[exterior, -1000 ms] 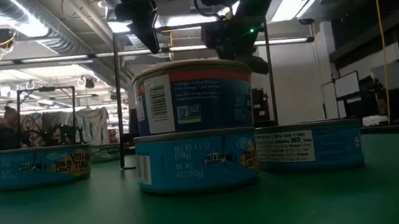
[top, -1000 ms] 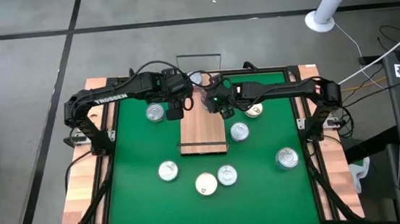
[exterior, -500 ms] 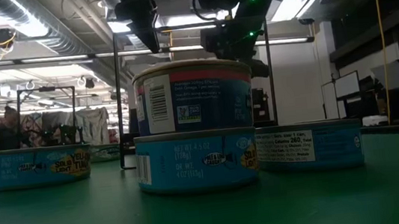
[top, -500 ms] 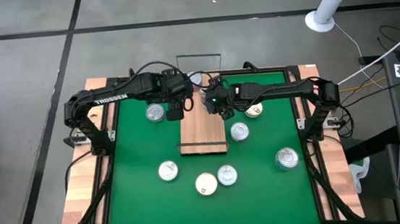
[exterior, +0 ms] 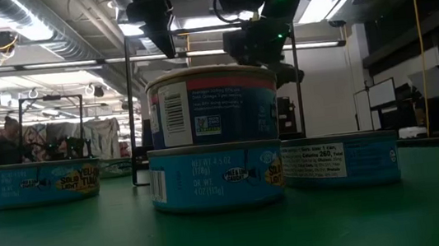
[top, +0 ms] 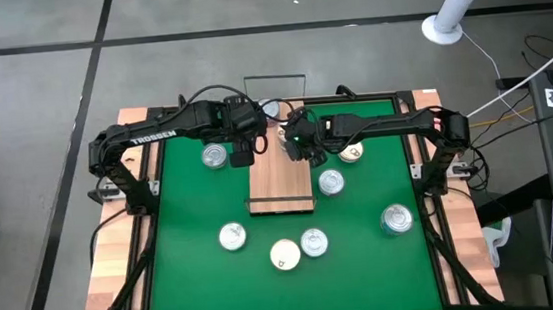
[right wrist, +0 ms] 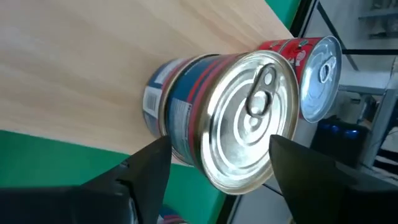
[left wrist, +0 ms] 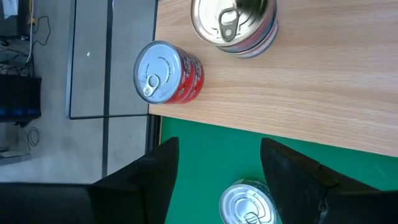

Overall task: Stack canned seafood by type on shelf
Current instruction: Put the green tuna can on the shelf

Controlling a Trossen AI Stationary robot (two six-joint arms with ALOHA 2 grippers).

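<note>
Your right gripper (right wrist: 211, 171) hangs open over the stacked blue-and-red silver-topped tins (right wrist: 217, 124) at the far end of the light wood-grain shelf (top: 279, 180), beside a red-labelled tin (left wrist: 168, 73). Your left gripper (left wrist: 217, 165), fingers apart, waits over the shelf's left edge.

From straight above I lose the far end of the long light-brown wood-grain shelf (top: 279, 180) under both arms, so the tins there are partly hidden. At table height, a stacked blue-labelled tin (exterior: 212, 106) fills centre frame and blocks the shelf behind it. In my left wrist picture, a plain silver tin on the green mat (left wrist: 249, 203) is cut by the bottom edge, and a silver-topped stack (left wrist: 235, 25) by the top edge.
</note>
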